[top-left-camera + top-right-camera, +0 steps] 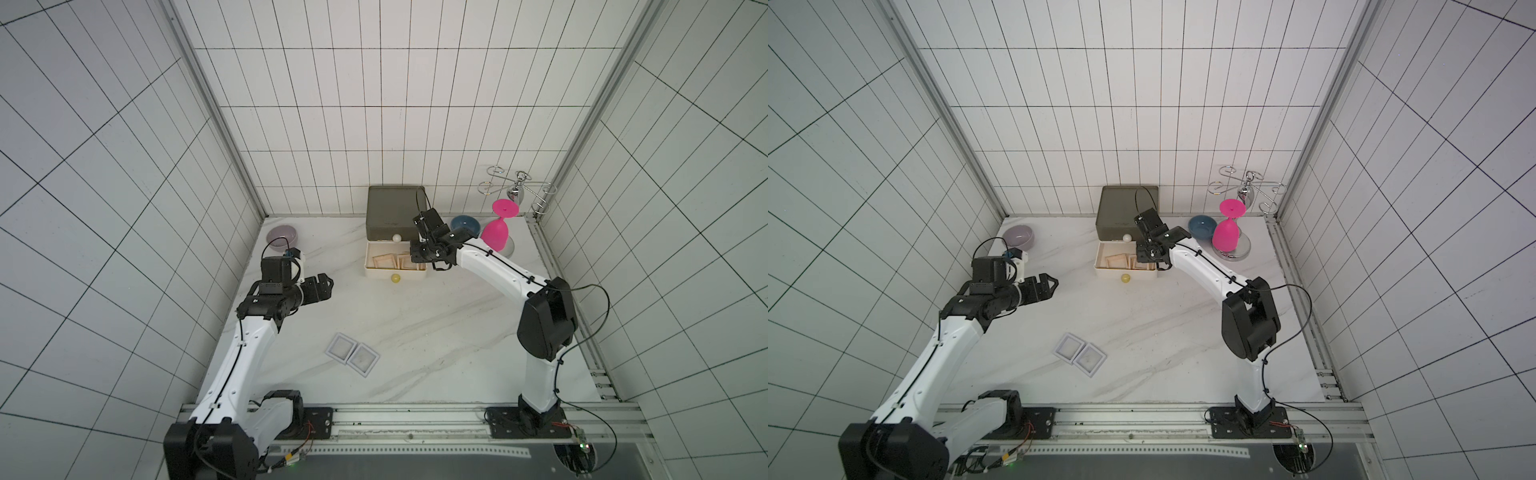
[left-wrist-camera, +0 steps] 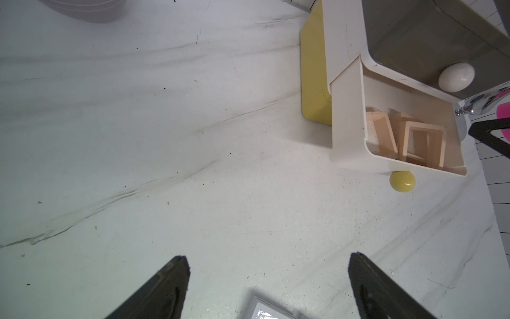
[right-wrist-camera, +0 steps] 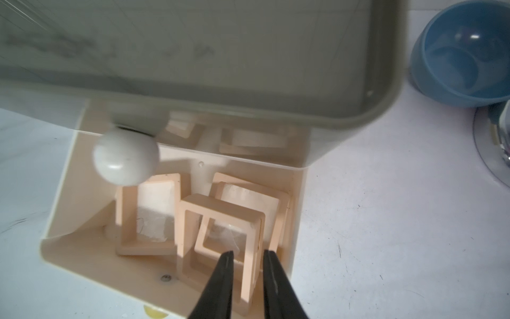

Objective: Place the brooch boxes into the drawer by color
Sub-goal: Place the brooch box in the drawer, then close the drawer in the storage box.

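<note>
glossy plastic drawer (image 2: 347,124), matt peach brooch boxes (image 3: 220,204), smooth marbled tabletop (image 1: 436,332).

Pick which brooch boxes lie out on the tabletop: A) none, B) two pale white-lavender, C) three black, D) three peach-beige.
B: two pale white-lavender brooch boxes lie side by side on the tabletop, while the peach-beige brooch boxes sit inside the open white drawer tier.

Peach brooch boxes (image 3: 220,205); white drawer tier (image 2: 346,116); blue bowl (image 3: 458,55); marble-veined table (image 1: 415,332).
</note>
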You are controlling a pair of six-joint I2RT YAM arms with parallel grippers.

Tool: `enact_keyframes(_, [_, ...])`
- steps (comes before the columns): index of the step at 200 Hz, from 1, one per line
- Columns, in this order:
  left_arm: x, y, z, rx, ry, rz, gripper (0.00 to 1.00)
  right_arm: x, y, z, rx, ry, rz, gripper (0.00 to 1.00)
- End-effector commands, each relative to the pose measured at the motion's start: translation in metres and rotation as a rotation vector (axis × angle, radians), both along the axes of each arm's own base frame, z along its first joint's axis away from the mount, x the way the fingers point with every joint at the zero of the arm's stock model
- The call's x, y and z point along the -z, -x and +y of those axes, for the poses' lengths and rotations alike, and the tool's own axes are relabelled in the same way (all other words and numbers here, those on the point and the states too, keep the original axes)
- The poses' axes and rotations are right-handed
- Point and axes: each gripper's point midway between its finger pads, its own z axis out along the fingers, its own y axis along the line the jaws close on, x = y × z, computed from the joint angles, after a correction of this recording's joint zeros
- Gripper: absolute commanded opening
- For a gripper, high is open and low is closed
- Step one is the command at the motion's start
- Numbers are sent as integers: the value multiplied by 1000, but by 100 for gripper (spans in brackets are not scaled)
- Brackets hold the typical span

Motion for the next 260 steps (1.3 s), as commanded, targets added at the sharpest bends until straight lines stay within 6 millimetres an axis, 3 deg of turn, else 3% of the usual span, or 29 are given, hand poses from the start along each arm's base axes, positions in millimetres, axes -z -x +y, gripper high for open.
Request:
enact_keyframes(1, [-1, -2, -1, 14, 0, -16, 94, -36, 25, -5, -26, -157, -41, 14])
enact_keyframes(23, [-1, -2, -2, 13, 2, -15, 94, -41, 55, -9, -51, -321, -37, 0])
enact_keyframes(32, [-1, -2, -2, 16, 3, -15, 94, -36, 64, -12, -46, -359, -24, 0])
enact_keyframes(80, [0, -1, -2, 18, 3, -12, 94, 15, 84, -21, -9, -397, 55, 0])
enact_keyframes(111, [1, -1, -1, 13, -2, -11, 94, 28, 74, -16, 1, -382, 70, 0])
enact_keyframes(176, [1, -2, -1, 14, -4, -13, 94, 57, 33, -6, 31, -280, 63, 0])
enact_keyframes(260, [1, -2, -1, 13, -7, -7, 94, 16, -3, 10, 24, -310, -64, 0])
